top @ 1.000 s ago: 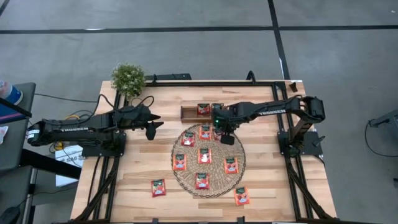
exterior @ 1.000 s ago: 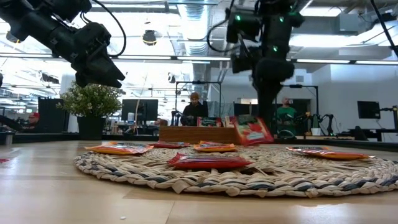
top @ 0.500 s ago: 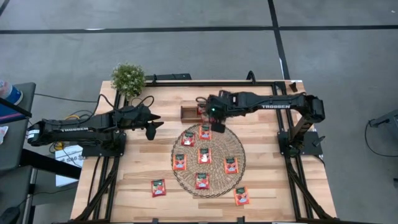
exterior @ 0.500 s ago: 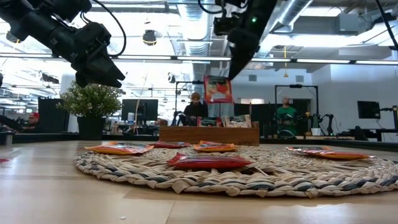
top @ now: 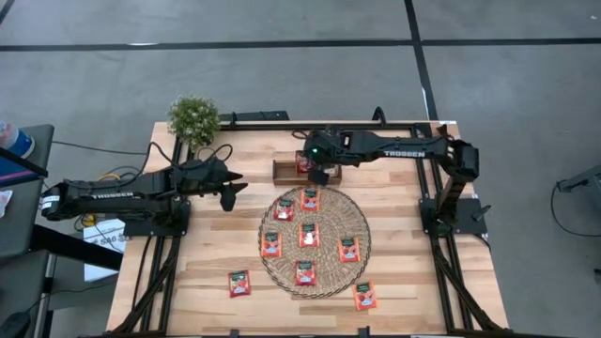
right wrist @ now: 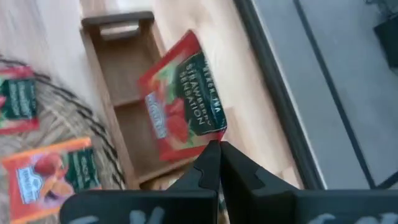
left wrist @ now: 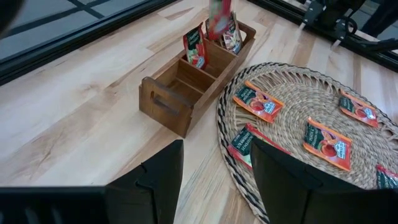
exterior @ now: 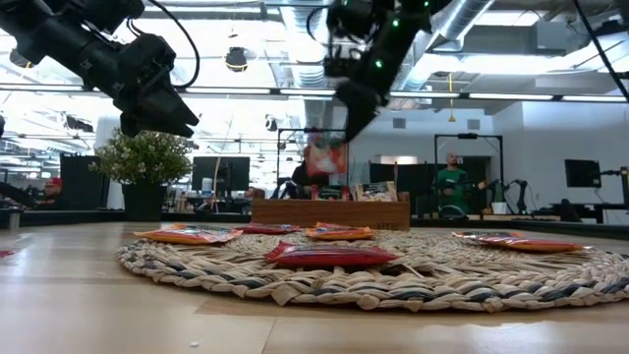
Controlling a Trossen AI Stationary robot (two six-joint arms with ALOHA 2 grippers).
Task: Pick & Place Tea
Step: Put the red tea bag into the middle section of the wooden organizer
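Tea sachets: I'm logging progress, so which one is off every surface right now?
The red sachet pinched by the right claw, hanging above the wooden tray. The other sachets lie on the woven mat, on the table, or stand in the tray.

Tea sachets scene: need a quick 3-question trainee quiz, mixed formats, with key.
1. True or false: the right gripper is shut on a red sachet.
2. Over what does that sachet hang? A) the woven mat B) the wooden tray C) the plant
3. Fill in: the left gripper waits with open fingers, holding ____.

Key: 1 true; 2 B; 3 nothing
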